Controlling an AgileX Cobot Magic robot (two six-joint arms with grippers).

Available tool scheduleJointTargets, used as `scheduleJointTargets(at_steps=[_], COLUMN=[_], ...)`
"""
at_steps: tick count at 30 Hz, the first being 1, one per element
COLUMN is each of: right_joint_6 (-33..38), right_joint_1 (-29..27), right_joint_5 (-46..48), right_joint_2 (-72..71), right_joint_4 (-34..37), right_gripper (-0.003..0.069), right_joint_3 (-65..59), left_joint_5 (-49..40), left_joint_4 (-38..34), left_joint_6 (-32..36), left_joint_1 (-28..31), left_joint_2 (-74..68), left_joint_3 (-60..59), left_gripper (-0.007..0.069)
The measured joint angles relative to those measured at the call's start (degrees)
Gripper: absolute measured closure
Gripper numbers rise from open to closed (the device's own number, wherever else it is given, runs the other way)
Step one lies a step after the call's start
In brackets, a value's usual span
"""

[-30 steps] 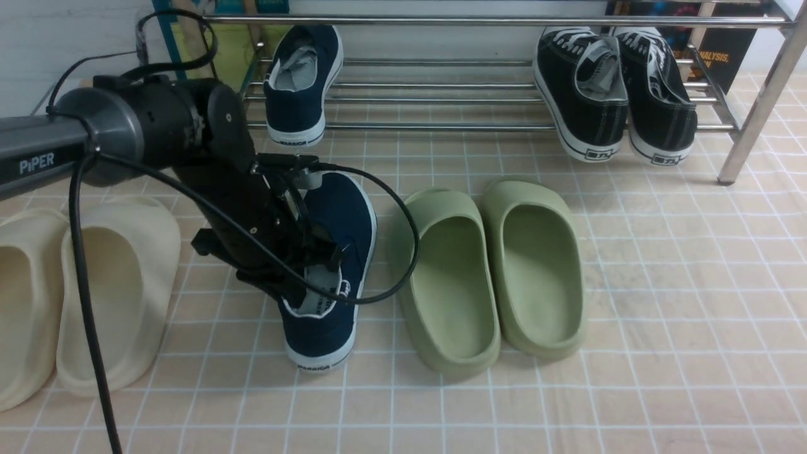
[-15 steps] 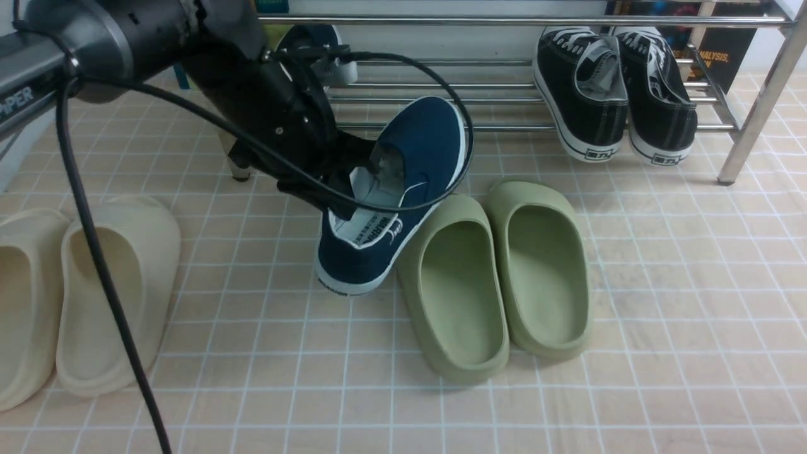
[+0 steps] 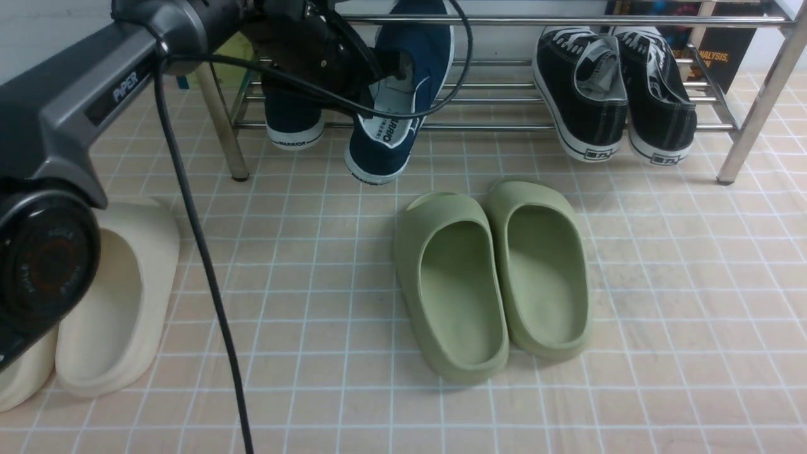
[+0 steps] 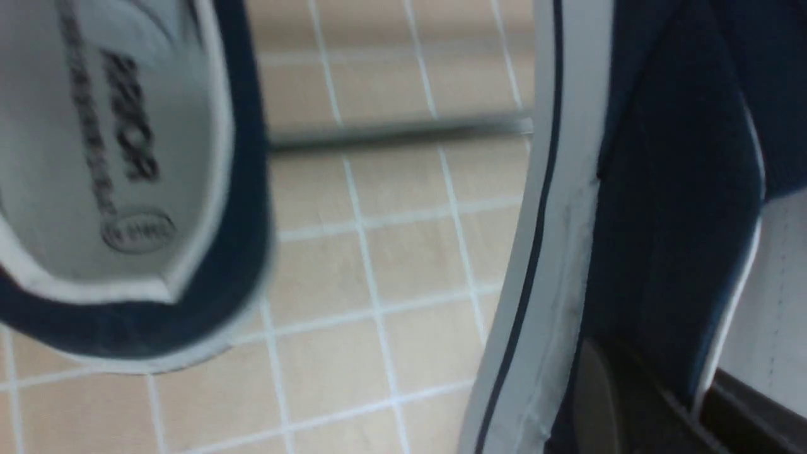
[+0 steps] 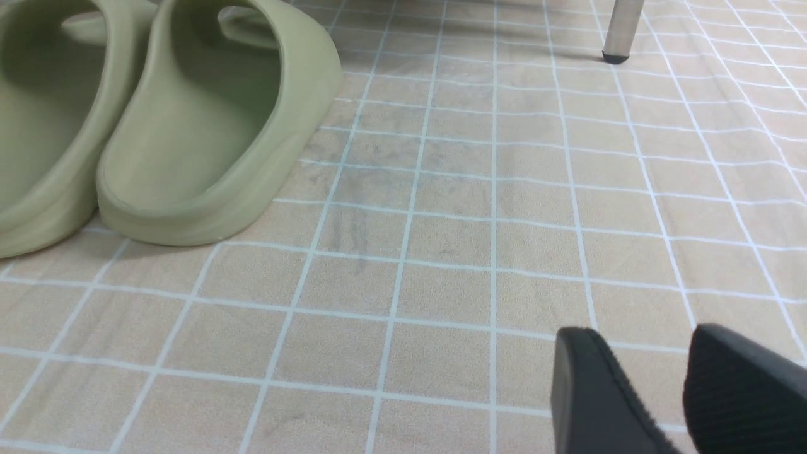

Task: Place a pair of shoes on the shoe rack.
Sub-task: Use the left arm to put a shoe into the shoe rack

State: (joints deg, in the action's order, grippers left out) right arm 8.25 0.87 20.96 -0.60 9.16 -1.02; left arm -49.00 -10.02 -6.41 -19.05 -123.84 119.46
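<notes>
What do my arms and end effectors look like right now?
The left arm is grey and black, marked PiPER in white, with a loose black cable and a round black joint cap. The right end effector has black ribbed fingers.

Left arm (image 3: pixel 69 107): grey and black tube, white "PiPER" lettering.
Joint cap (image 3: pixel 47 258): round, black, faint reddish ring.
Cable (image 3: pixel 208 265): thin, plain black.
Right tool fingers (image 5: pixel 592 391): black, ribbed pads.
</notes>
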Motion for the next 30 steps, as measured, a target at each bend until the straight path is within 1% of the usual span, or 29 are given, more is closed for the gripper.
scheduleJointTargets(at_steps=[5,11,16,19,22,24,28,30], right_joint_6=[0.0,0.0,0.0,0.0,0.0,0.0,0.0,0.0], right_joint_1=[0.0,0.0,0.0,0.0,0.0,0.0,0.0,0.0], right_joint_5=[0.0,0.0,0.0,0.0,0.0,0.0,0.0,0.0], right_joint_2=[0.0,0.0,0.0,0.0,0.0,0.0,0.0,0.0], right_joint_4=[0.0,0.0,0.0,0.0,0.0,0.0,0.0,0.0], right_gripper=[0.042,0.042,0.042,0.042,0.042,0.042,0.042,0.042], right_joint_3=[0.0,0.0,0.0,0.0,0.0,0.0,0.0,0.0], left_joint_5=[4.72,9.48,11.17,11.39,13.86,15.3,15.19,14.12], left_joint_4=[2.73,4.69,4.75,5.11,5.11,5.16,4.87,4.23], left_joint_6=[-1.94,-2.32,-2.32,-2.52,-3.06,-3.19,-3.19,-3.24], left_joint_1=[0.0,0.0,0.0,0.09,0.16,0.16,0.16,0.16], left_joint_2=[-2.03,-3.52,-5.83,-6.26,-6.26,-6.26,-6.26,-6.26], left_joint_3=[1.01,1.3,1.35,1.35,1.48,1.92,2.47,3.41], left_gripper=[0.0597,0.0597,0.0595,0.0577,0.051,0.0442,0.0316,0.0276])
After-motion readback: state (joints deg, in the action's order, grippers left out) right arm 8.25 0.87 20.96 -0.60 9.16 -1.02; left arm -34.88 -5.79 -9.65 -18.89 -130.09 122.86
